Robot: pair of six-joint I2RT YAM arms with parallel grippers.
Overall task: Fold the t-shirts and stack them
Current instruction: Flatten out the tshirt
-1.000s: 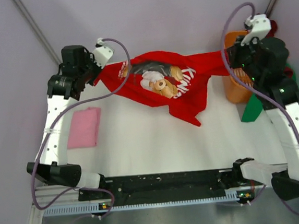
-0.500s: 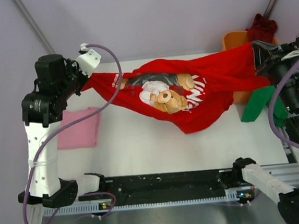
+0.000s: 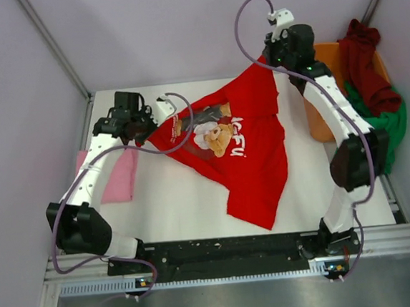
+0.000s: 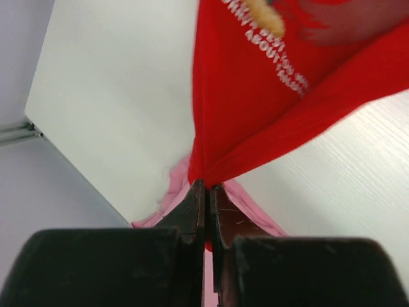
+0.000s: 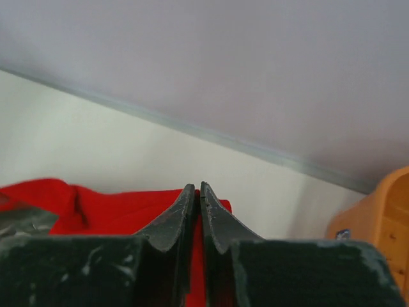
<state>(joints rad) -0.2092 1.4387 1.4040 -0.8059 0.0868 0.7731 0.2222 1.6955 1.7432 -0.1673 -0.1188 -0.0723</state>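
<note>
Laying the bright red bear-print cloth t-shirt [image 3: 252, 164] out over the white table [image 3: 188, 205] for folding.
Both pincers clamp its edge, left gripper [image 4: 206, 187] at nine o'clock, right gripper [image 5: 197, 190] at one o'clock; next, probably lower it flat.

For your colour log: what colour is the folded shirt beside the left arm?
The folded shirt is pink; top view.

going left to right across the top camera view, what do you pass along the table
pink t-shirt → left gripper → red t-shirt → orange basket
</note>
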